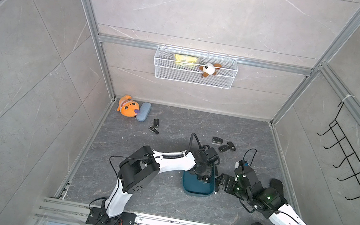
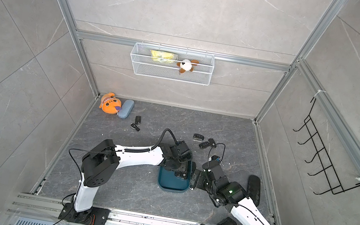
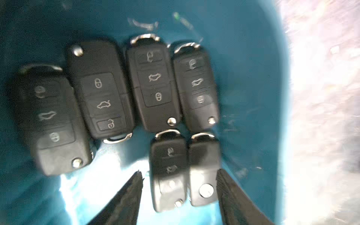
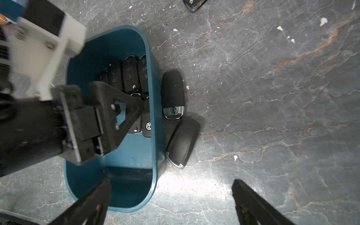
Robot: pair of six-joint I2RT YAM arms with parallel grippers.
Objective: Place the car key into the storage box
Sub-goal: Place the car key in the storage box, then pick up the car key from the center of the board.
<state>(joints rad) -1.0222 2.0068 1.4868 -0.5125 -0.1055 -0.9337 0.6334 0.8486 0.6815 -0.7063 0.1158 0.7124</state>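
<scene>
The left jaws stand half apart inside the box (image 3: 253,78), straddling two keys. The face-down key (image 3: 204,169) lies flat on the box floor, close by one finger (image 3: 229,194); whether they touch I cannot tell. Best, I judge, to widen a little, then rise straight up so neither key drags. The right jaws gape wide and empty by the box's right side. The left wrist view is blurred. In both top views the left wrist hides the boxed keys. A fob (image 4: 172,93) lies outside, just beside the wall.

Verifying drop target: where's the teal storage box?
In both top views the teal storage box sits centred on the floor, toward the robot's end; the left gripper reaches into it, the right gripper hovers at its right side.
</scene>
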